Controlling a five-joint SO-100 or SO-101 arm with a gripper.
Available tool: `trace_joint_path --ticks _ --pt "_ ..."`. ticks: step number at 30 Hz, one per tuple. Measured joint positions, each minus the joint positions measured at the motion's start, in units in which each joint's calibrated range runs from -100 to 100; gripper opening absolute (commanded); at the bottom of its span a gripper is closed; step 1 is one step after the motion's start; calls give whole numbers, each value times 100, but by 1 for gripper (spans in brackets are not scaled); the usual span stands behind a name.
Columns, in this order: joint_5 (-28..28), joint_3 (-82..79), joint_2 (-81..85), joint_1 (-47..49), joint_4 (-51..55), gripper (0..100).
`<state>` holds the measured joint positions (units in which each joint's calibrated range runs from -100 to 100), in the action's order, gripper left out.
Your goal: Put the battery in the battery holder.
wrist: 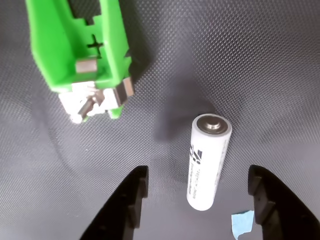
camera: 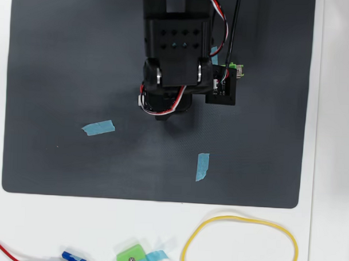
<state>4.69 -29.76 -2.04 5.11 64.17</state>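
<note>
In the wrist view the battery point(wrist: 208, 162), a white cylinder with dark print and a grey end, lies on the dark mat point(wrist: 260, 65). My gripper point(wrist: 197, 172) is open, with one black finger point(wrist: 131, 200) on each side of the battery and neither touching it. The bright-green battery holder point(wrist: 75, 45) lies at the upper left, its metal contact end toward the gripper and its slot empty. In the overhead view the arm point(camera: 174, 50) hides the battery and the gripper's fingertips. Only a green tip of the holder point(camera: 236, 68) shows to the right of the arm.
Blue tape strips point(camera: 98, 128) point(camera: 202, 167) lie on the mat; another bit shows in the wrist view point(wrist: 242, 222). On the white table point(camera: 334, 142) below the mat are a small green square piece point(camera: 130, 256), a yellow loop point(camera: 239, 247) and a red wire point(camera: 4, 247).
</note>
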Motion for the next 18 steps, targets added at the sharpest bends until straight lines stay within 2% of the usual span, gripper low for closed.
trace_joint_path --ticks 8,10,12,18 --pt "0 563 -679 0 0 20" --pt "0 572 -679 0 0 16" --pt "5 572 -679 0 0 8" --pt "5 572 -679 0 0 0"
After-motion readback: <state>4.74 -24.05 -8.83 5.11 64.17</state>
